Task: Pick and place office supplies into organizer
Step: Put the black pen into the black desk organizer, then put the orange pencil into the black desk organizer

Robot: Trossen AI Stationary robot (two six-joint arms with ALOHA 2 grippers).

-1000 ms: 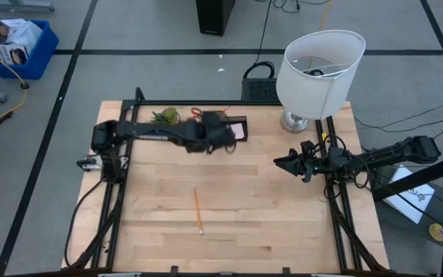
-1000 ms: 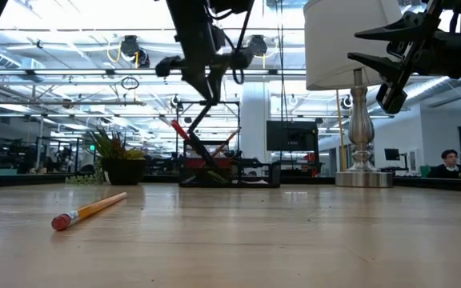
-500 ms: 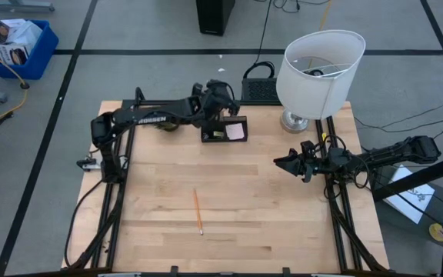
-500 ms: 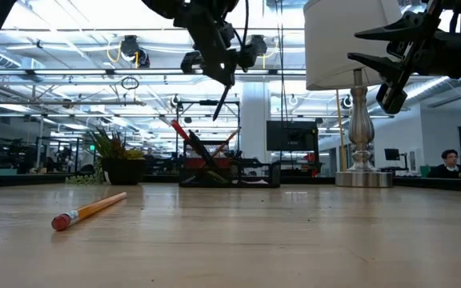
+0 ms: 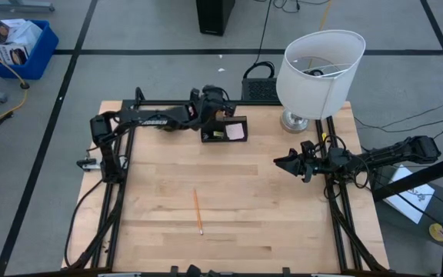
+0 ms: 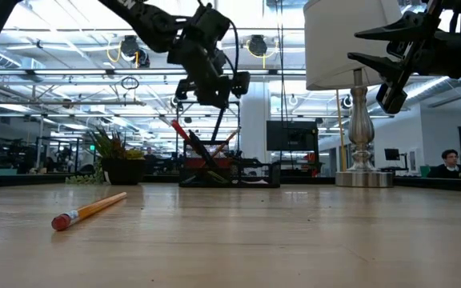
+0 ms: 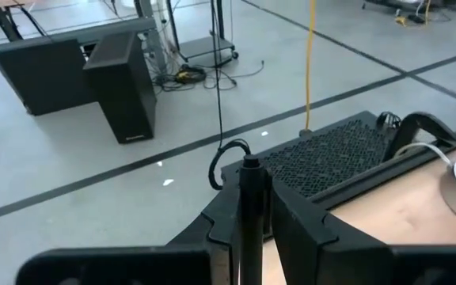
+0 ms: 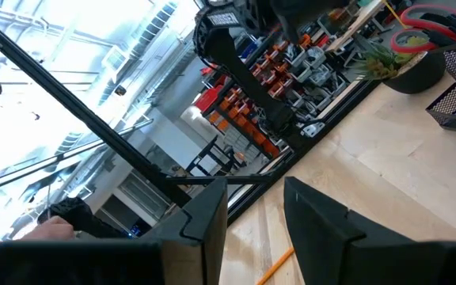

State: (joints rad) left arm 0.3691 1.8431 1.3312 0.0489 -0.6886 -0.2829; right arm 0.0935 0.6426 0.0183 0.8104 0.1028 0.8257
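Over the organizer (image 5: 224,129), my left gripper (image 5: 215,108), now swung back and clamped on a black pen (image 7: 249,207), readies the drop; right gripper (image 5: 285,162) waits apart.

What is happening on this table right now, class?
The left gripper is shut on a black pen, raised above the organizer at the table's far edge. The right gripper waits open at the right side. One orange pencil lies on the table, not yet collected.
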